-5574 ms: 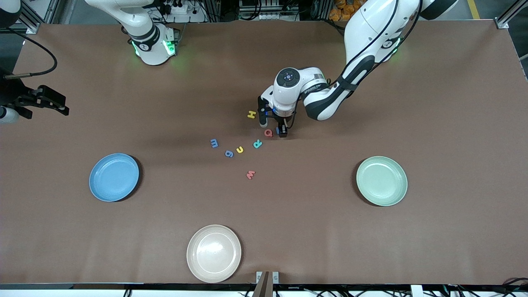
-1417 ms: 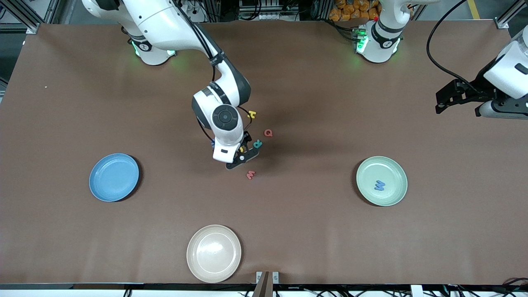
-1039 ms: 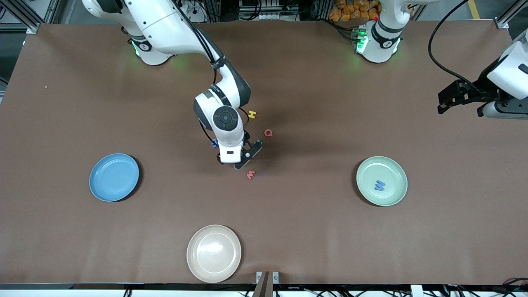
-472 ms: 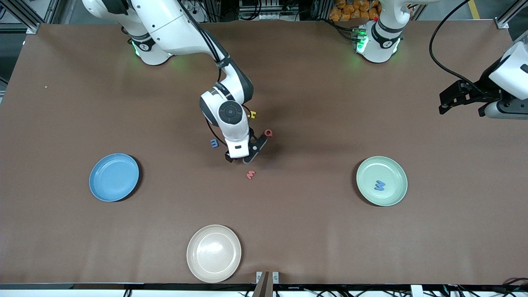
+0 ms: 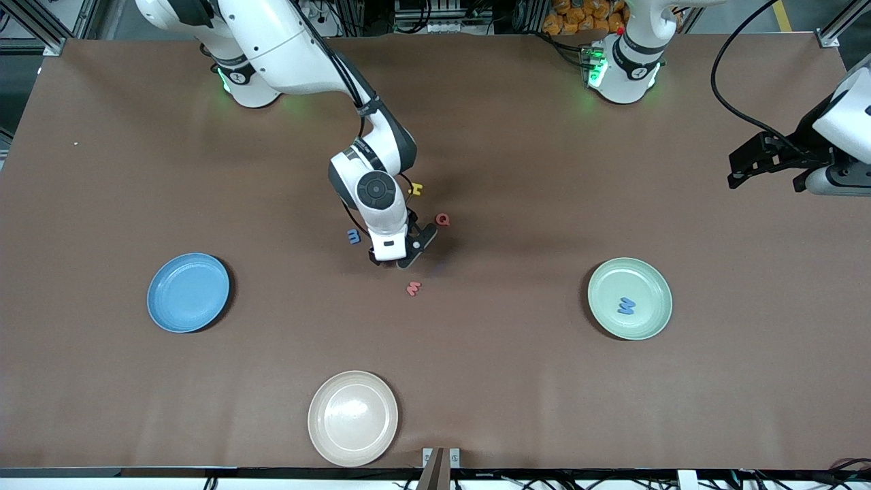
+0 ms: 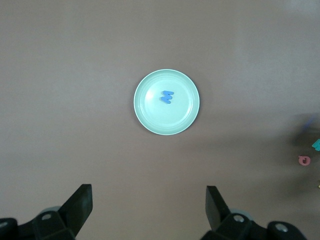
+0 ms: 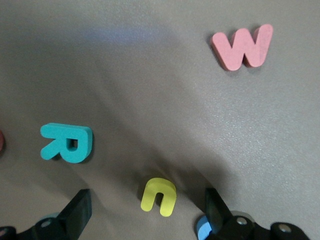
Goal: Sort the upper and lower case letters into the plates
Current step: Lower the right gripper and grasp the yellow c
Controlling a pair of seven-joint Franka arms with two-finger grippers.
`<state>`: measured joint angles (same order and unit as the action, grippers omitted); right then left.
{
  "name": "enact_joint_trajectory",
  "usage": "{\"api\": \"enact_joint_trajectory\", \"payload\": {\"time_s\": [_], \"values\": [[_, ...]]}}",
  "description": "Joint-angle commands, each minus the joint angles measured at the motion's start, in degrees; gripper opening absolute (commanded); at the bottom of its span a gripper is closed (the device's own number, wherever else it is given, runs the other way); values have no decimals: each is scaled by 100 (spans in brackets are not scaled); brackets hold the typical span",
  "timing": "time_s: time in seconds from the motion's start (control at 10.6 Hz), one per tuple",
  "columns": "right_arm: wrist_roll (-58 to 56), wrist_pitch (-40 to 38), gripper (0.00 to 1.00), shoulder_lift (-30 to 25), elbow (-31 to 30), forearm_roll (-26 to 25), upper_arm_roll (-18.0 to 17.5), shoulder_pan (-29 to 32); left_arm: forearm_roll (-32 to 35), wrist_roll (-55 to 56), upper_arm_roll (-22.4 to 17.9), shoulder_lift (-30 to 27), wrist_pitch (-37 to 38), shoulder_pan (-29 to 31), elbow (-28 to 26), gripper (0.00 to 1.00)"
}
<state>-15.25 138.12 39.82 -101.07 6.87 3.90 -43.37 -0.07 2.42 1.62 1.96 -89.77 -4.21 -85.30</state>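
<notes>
- At the desk's (image 5: 517, 381) middle, the right gripper (image 7: 150, 215) hangs low over the letter cluster, fingers (image 7: 75, 212) released and wide, the yellow u (image 7: 159, 196) between them.
- Risk: teal R (image 7: 66, 142) and blue g (image 7: 203, 231) lie just beside the u; a finger coming down could nudge or trap one, and an upper case R dragged along would spoil the sort.
- Risk: the u is thin and flat, so the fingers may slide over it or close on nothing.
- Red w (image 7: 243, 46), blue m (image 5: 353, 236), yellow H (image 5: 416, 189) and red Q (image 5: 443, 219) lie loose around the cluster.
- Mint plate (image 5: 653, 275), toward the left arm's end: holds blue W (image 5: 627, 305).
- Blue plate (image 5: 187, 292), toward the right arm's end: nothing in it.
- Cream plate (image 5: 352, 418), at the edge nearest the camera: nothing in it.
- Left gripper (image 6: 149, 212) waits high over the desk at its own end, fingers released.
</notes>
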Motion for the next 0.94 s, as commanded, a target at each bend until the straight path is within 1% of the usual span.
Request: {"api": "enact_joint_trajectory", "payload": {"time_s": [0.0, 0.09, 0.19, 0.28, 0.38, 0.47, 0.85], "values": [[118, 49, 100, -18, -106, 201, -29, -31, -37, 66, 5, -64, 30, 17, -13, 100], [119, 66, 100, -9, -106, 192, -29, -31, -45, 66, 5, -64, 38, 26, -13, 100], [110, 75, 88, -9, -115, 183, -21, -31, -46, 66, -3, -73, 39, 26, -30, 100], [93, 75, 39, -18, -123, 148, -21, -31, -46, 66, -4, -73, 39, 26, -31, 100], [93, 101, 13, -18, -123, 139, -21, -31, -46, 66, -12, -73, 39, 26, -31, 100], [84, 110, 1, -27, -123, 139, -21, -31, -46, 66, -21, -81, 47, 35, -22, 100], [49, 110, 0, -167, -80, 122, 32, 56, -37, 66, -21, -82, 47, 79, -22, 100]]}}
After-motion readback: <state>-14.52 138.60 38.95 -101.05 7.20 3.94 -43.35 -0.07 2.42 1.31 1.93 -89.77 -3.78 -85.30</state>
